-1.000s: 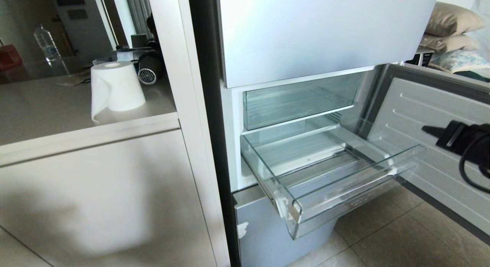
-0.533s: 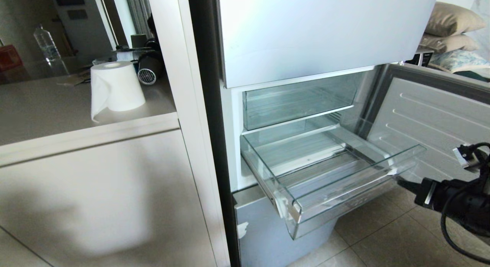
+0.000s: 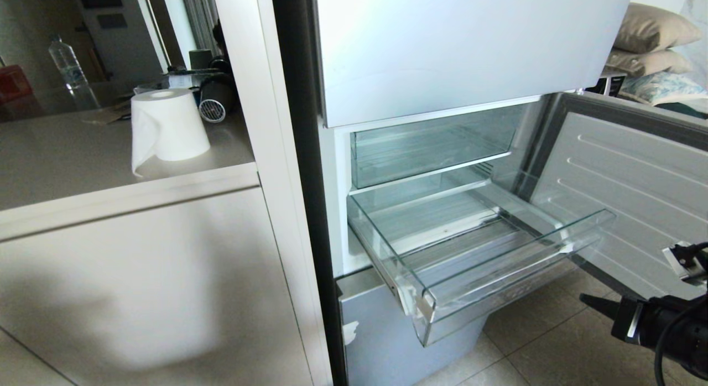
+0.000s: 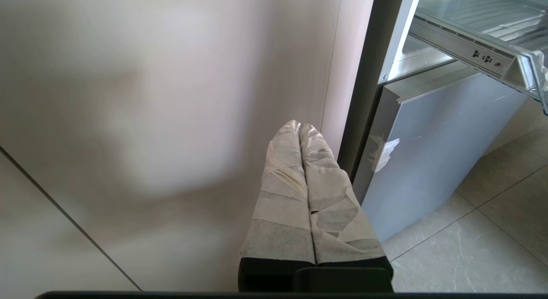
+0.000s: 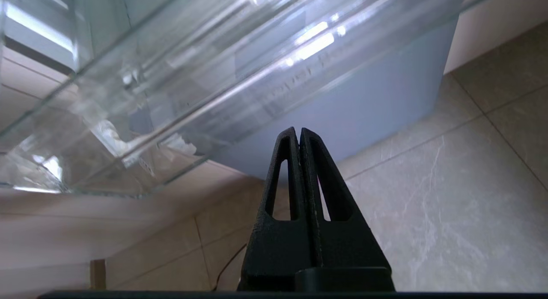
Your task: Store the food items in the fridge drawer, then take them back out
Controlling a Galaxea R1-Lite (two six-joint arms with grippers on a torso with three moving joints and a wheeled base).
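While its black fingers press together on nothing, the right hand hangs low over the tiled floor, below and to the right of the fridge drawer. The left hand, its taped fingers likewise closed and empty, points at the cabinet panel. The clear drawer stands pulled out with nothing in it. No food item shows.

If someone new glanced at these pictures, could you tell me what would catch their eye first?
Most striking is the wide transparent plastic fridge drawer, pulled out from the open fridge and holding nothing. Low at the right of the head view, the black right gripper hangs shut above the floor tiles, below the drawer's level. A white paper towel roll stands on the pale counter at the left.
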